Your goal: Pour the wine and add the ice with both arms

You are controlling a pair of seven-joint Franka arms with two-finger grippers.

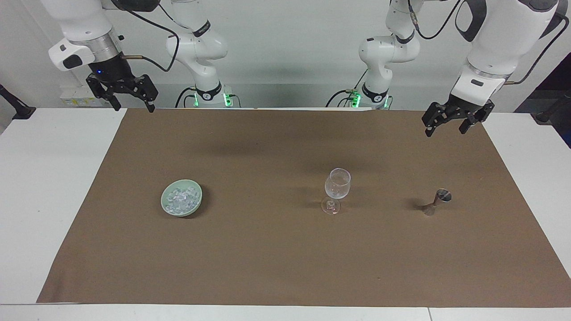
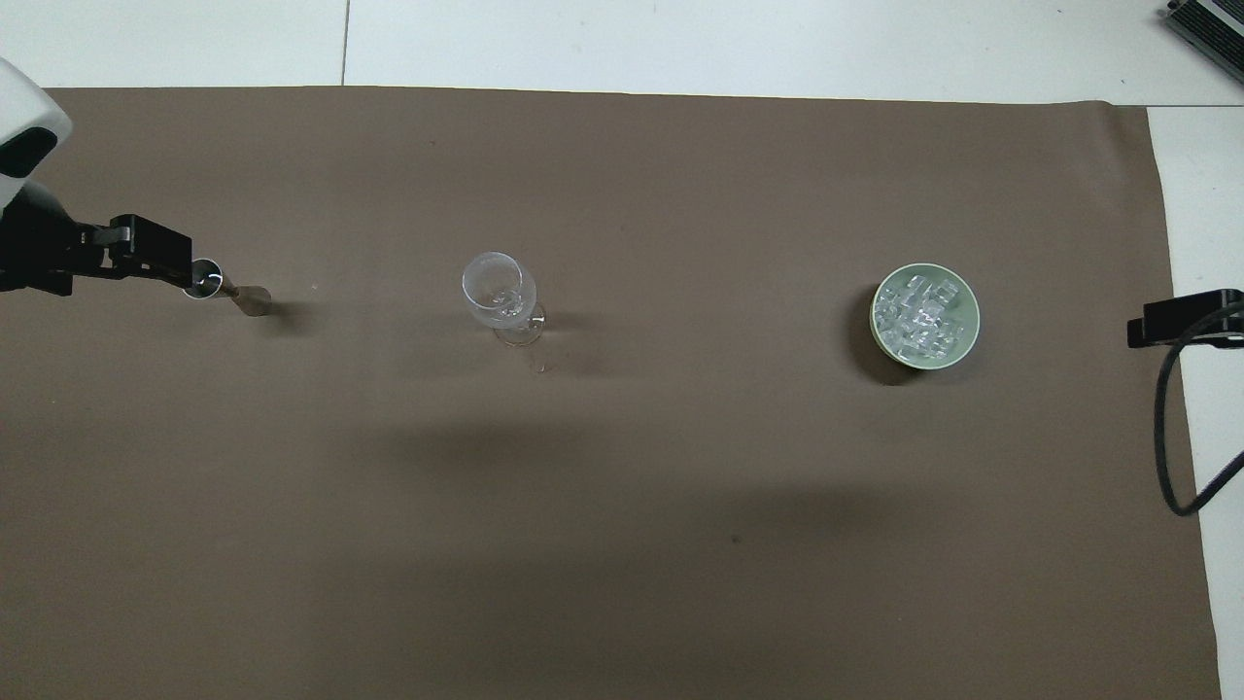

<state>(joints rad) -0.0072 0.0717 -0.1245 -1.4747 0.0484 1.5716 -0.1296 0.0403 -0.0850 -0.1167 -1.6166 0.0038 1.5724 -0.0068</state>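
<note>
Nothing of the pour or the ice looks done yet, as far as you can judge. Your wine glass (image 1: 337, 189) stands upright and seems empty near the middle of the brown mat (image 1: 276, 263). The ice (image 1: 180, 199) sits untouched in the pale green bowl (image 1: 167, 208) toward the right arm's end of the table: a heap of small clear, glossy, whitish chunks filling the bowl's hollow. The metal jigger (image 1: 438, 201) stands alone toward the left arm's end, roughly in line with glass and bowl.

Your left gripper (image 1: 448, 124) hangs with its jaws spread wide and nothing in them, high up, roughly over the jigger; from overhead it overlaps the jigger, but the facing view shows it well above it. Your right gripper (image 1: 129, 96) is likewise wide open and empty, raised near the middle of the mat's short edge at its own end.

You have it all left to do: pick up the jigger, pour, and move ice into the glass.
</note>
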